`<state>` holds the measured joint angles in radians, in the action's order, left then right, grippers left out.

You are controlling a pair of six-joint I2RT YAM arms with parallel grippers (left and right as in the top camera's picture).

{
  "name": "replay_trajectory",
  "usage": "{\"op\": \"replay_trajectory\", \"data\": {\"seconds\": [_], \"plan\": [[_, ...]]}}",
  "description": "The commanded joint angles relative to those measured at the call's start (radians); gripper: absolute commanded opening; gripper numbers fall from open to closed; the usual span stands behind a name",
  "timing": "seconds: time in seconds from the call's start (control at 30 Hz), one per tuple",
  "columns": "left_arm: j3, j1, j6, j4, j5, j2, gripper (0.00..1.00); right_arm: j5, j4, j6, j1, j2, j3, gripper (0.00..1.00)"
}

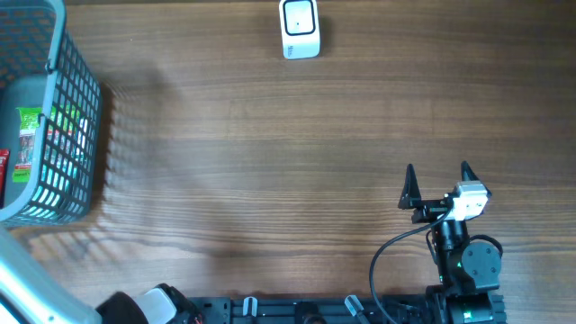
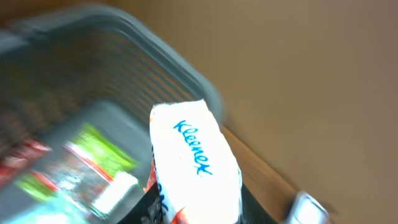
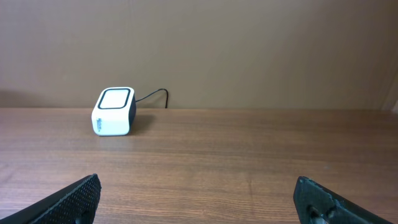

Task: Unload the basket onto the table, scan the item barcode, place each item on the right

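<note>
In the left wrist view a white Kleenex tissue pack [image 2: 196, 162] with blue lettering sits between the black fingers [image 2: 146, 208] of my left gripper [image 2: 196, 214], which is shut on it. The pack is held over the grey basket [image 2: 155, 37]; the picture is blurred. My left gripper is not seen in the overhead view. The white barcode scanner [image 1: 300, 29] stands at the table's far edge, also seen as the scanner [image 3: 114, 112] in the right wrist view. My right gripper [image 1: 437, 175] rests open near the front right, right gripper [image 3: 199, 199] with nothing between its fingers.
The grey mesh basket [image 1: 63, 54] stands at the table's left edge and holds a green packet [image 1: 31, 126] and a red item [image 1: 3, 171]. A black cable [image 3: 152, 94] runs from the scanner to the back wall.
</note>
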<state>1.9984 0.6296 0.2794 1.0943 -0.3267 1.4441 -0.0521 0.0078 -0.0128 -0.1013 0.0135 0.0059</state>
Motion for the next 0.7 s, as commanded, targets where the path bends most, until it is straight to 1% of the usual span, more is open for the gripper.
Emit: {"op": "replay_trajectory", "data": {"seconds": [0.0, 0.13, 0.2, 0.23, 0.37, 0.43, 0.67], "plan": [[-0.005, -0.194, 0.043, 0.104, -0.084, 0.009, 0.24, -0.002, 0.005, 0.01, 0.002, -0.006, -0.001, 1.0], [-0.005, -0.467, 0.043, 0.282, -0.005, 0.079, 0.25, -0.002, 0.005, 0.01, 0.002, -0.006, -0.001, 1.0], [-0.011, -0.583, 0.043, 0.332, 0.02, 0.131, 0.26, -0.002, 0.005, 0.01, 0.002, -0.006, -0.001, 1.0], [-0.029, -0.665, 0.044, 0.341, 0.029, 0.171, 0.25, -0.002, 0.005, 0.01, 0.002, -0.006, -0.001, 1.0], [-0.087, -0.872, 0.047, 0.301, 0.03, 0.327, 0.23, -0.002, 0.005, 0.01, 0.002, -0.006, -0.001, 1.0], [-0.103, -0.952, 0.075, 0.271, 0.029, 0.429, 0.23, -0.002, 0.005, 0.01, 0.002, -0.006, -0.001, 1.0], [-0.108, -1.13, 0.081, 0.146, 0.028, 0.718, 0.24, -0.002, 0.005, 0.01, 0.002, -0.006, -0.001, 1.0]]}}
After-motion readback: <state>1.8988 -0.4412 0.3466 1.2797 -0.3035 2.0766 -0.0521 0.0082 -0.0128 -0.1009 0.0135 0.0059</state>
